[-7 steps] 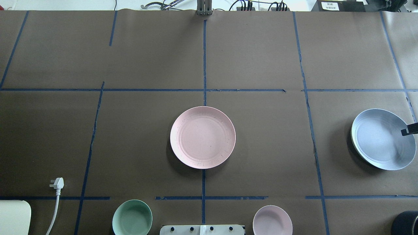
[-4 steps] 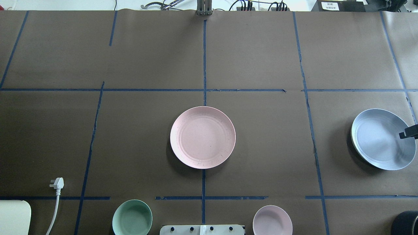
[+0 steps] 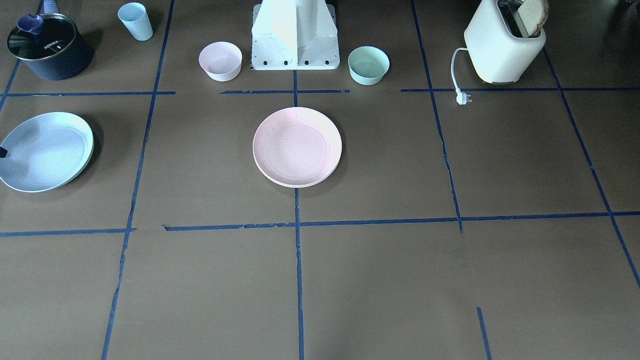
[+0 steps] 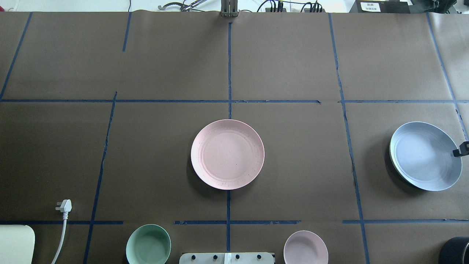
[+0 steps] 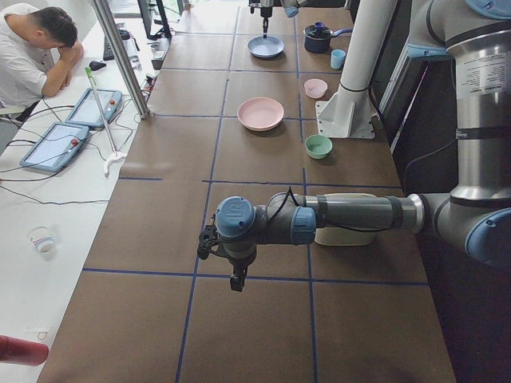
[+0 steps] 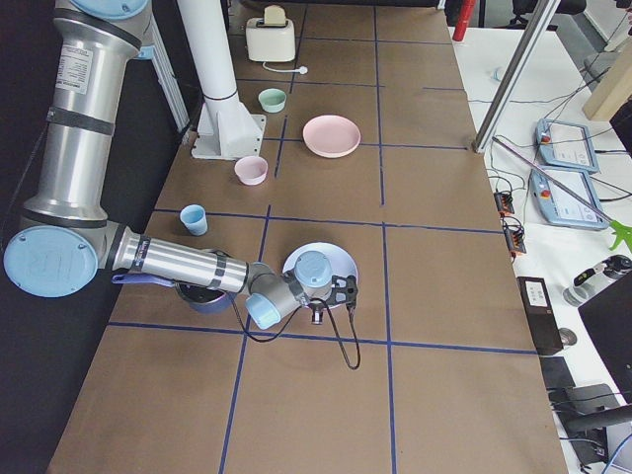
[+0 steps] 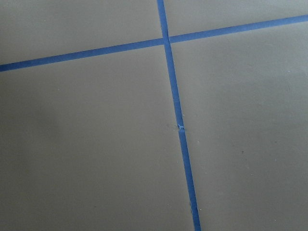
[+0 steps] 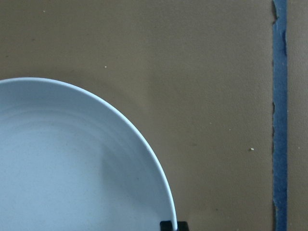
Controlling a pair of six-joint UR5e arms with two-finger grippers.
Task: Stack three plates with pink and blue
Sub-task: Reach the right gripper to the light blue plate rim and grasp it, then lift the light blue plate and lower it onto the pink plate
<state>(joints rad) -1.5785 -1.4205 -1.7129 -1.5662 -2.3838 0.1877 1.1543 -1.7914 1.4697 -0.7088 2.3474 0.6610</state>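
The left arm (image 5: 351,214) reaches out low and flat over the table (image 4: 293,55). Its wrist bends so the left gripper (image 5: 237,279) points straight down, well above a blue tape line. Its own camera sees only brown paper and crossed tape. This gripper shows only in a side view, so I cannot tell if its fingers are apart or together. The arm hides most of the toaster (image 3: 505,45) in that side view.

The pink plate (image 4: 227,154) lies flat in the middle of the table, well apart from both grippers and between them.

The right arm (image 6: 178,262) lies low too, with its wrist turned sideways. The right gripper (image 4: 458,151) is at the edge of the blue plate (image 4: 421,156), on the side away from the pink plate. One dark fingertip (image 8: 173,225) sits right at the rim. The rest of the gripper is cut off, so I cannot tell if it pinches the rim or only touches it. The blue plate sits on the table. Its rim shows a thin sliver of cream, on the side far from the gripper. A dark pot (image 4: 456,251) stands near this gripper, closer to the robot, cut off at the corner.
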